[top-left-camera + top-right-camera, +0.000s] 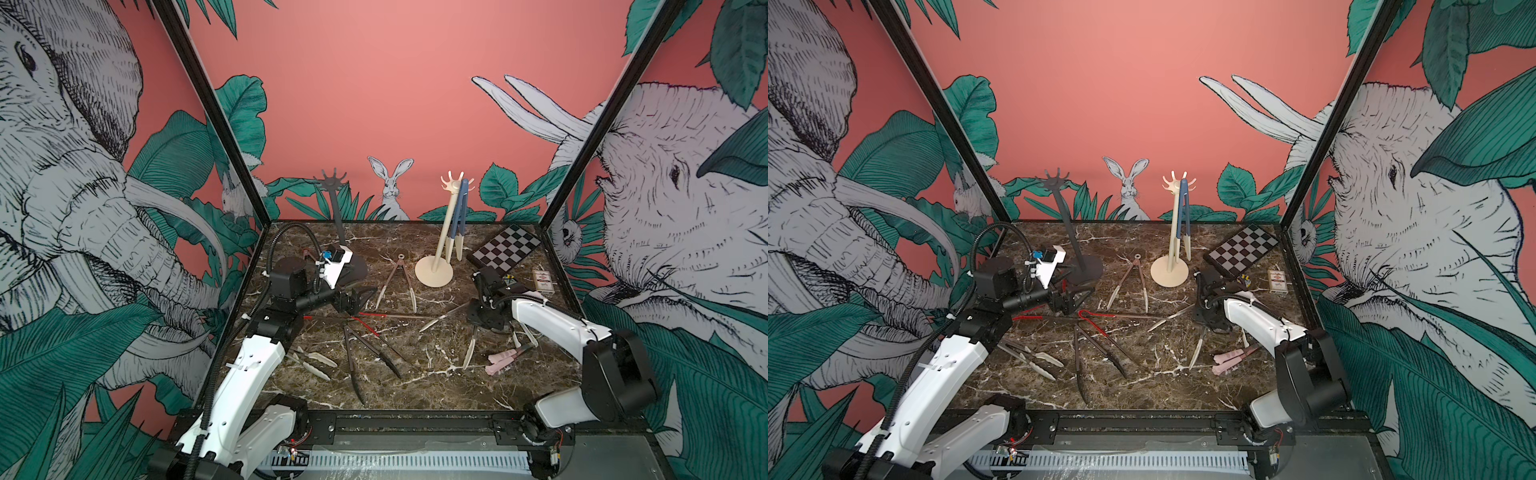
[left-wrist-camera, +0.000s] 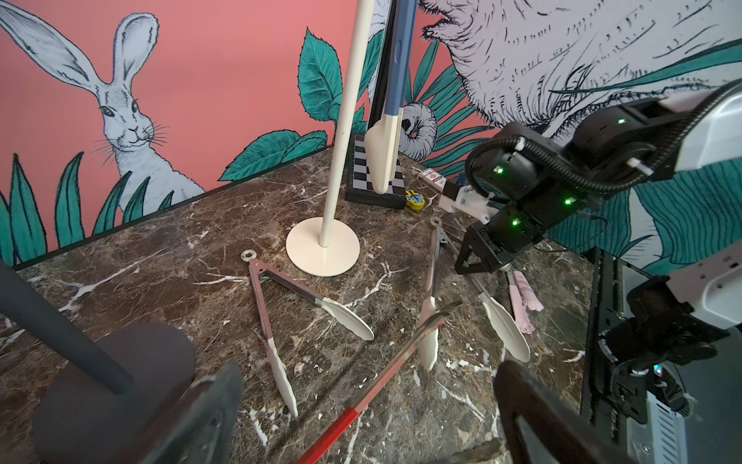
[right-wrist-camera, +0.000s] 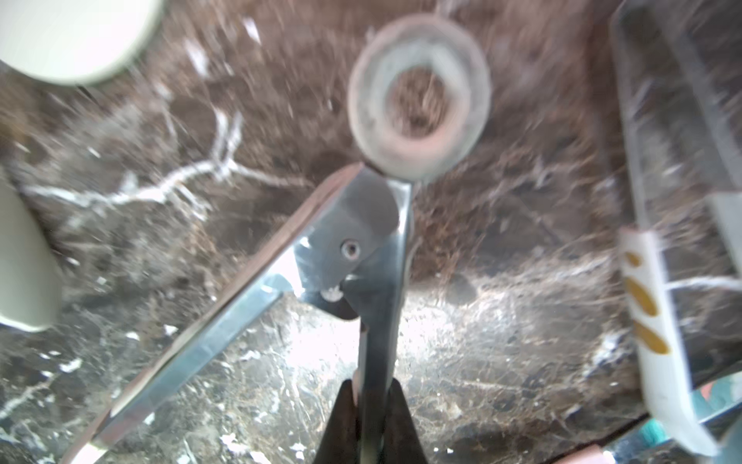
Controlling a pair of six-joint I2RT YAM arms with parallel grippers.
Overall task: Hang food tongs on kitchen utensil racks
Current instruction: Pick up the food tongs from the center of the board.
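My right gripper is shut on one metal arm of cream-tipped food tongs, just behind the hinge and hanging ring. In a top view it stands low over the table right of the cream rack, where blue-handled tongs hang. The dark grey rack at the back left carries nothing. My left gripper is open above red-handled tongs, holding nothing. Brown-tipped, black, cream and pink tongs lie on the marble.
A folded chessboard lies at the back right, with a card box and a small yellow-and-black cube beside it. The dark rack's base sits close to my left gripper. Printed walls enclose three sides.
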